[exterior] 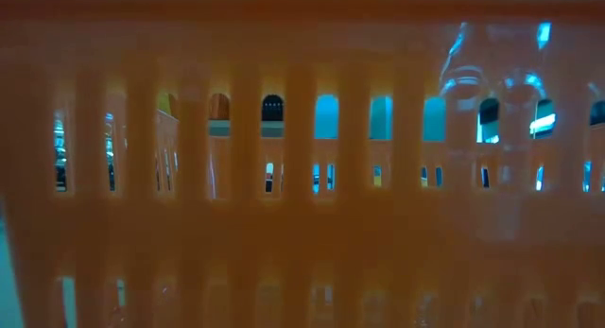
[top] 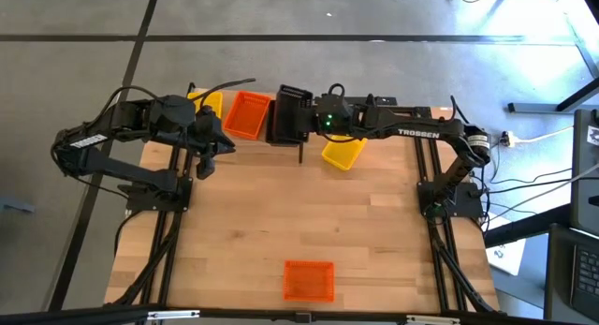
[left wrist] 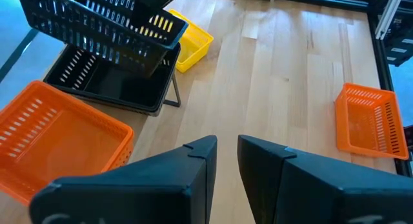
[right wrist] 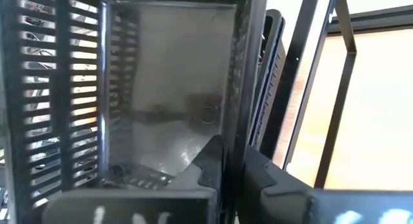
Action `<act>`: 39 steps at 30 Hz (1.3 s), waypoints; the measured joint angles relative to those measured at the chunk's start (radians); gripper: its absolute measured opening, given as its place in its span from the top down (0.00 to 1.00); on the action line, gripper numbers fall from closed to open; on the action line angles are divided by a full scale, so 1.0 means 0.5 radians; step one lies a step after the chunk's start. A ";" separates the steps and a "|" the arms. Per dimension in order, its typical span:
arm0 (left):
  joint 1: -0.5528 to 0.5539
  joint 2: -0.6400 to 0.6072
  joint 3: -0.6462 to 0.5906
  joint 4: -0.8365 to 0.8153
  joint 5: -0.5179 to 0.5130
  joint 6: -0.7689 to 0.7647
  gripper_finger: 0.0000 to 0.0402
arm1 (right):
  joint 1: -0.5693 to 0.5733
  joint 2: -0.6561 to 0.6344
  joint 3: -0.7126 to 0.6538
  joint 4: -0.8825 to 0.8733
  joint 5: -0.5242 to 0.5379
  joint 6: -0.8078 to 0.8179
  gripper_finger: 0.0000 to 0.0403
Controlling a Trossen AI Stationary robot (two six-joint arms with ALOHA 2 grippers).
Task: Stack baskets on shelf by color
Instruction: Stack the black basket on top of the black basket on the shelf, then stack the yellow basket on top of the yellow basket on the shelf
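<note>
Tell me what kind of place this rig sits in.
Probably a robotics lab or workshop, not a home. A light wood butcher-block tabletop stands on bare grey concrete floor with dark tape lines, loose cables trail off one side, and coloured plastic mesh baskets like the orange one serve as props.

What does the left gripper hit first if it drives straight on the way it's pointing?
Likely bare table: left gripper points across open wood, between the black baskets and the lone orange basket. Depth unclear.

The wooden worktop (top: pixel 281 213) carries the shelf (top: pixel 248 114) at its far edge, a yellow basket (top: pixel 343 154) beside it, and an orange basket (top: pixel 309 280) near.
</note>
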 joint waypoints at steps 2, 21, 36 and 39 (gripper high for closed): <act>0.000 0.000 0.000 0.000 -0.001 0.000 0.86 | 0.000 0.000 0.000 0.000 0.000 0.000 0.96; 0.000 0.000 0.000 -0.001 0.000 0.000 0.86 | -0.005 -0.011 0.000 0.007 -0.066 -0.044 0.84; -0.001 0.000 0.000 -0.026 0.000 -0.001 0.86 | 0.053 -0.074 0.000 0.010 0.033 -0.485 0.84; 0.000 0.001 0.000 -0.025 0.000 -0.004 0.86 | 0.121 -0.152 0.000 -0.026 0.013 -0.840 0.84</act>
